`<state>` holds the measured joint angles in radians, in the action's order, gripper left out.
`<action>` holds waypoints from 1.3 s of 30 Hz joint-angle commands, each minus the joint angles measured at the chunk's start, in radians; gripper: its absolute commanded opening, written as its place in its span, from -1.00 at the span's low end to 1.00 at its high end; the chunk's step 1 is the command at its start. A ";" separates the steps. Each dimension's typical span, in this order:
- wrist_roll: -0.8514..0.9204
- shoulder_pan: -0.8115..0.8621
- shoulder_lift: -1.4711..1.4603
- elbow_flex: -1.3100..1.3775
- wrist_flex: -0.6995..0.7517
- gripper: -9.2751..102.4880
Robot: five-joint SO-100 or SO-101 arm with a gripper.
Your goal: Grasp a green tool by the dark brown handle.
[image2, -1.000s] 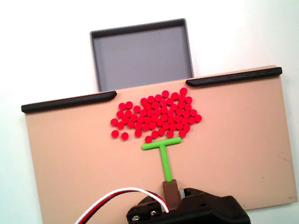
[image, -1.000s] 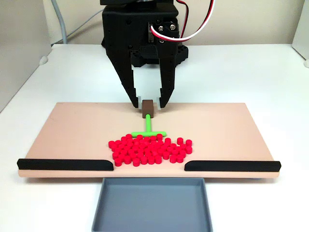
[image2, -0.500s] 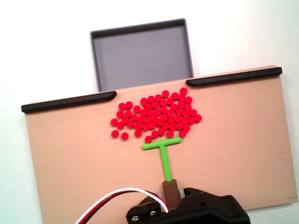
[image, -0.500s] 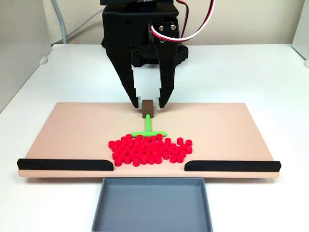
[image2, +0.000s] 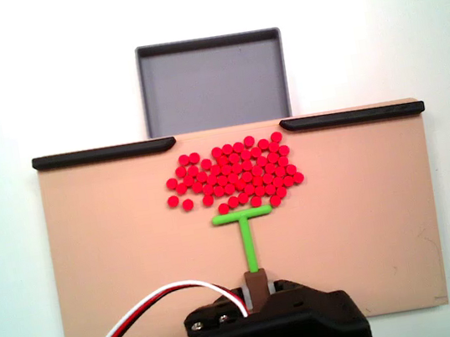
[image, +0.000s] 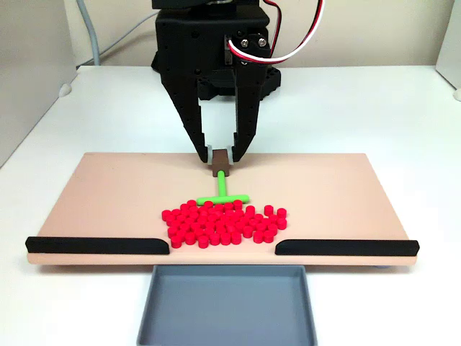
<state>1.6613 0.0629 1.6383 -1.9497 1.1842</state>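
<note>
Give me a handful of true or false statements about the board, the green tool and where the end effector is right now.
1. The end effector straddles the dark brown handle, one finger on each side. True.
2. The green tool has its crossbar at the red cylinders. True.
3. Red cylinders lie in the grey tray. False: they lie on the tan board, and the tray holds none.
4. Two black strips lie along the board edge beside the tray. True.
5. The green tool stands upright. False: it lies flat on the board.
</note>
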 commanded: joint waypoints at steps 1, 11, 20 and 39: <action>-0.026 -0.009 0.003 0.029 0.002 -0.84; -0.081 -0.020 0.071 0.023 0.028 -0.84; -0.095 -0.025 0.172 0.038 0.143 -0.84; -0.204 -0.114 0.201 0.138 0.290 -0.84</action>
<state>1.4603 -0.0430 1.8086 -1.8438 1.4772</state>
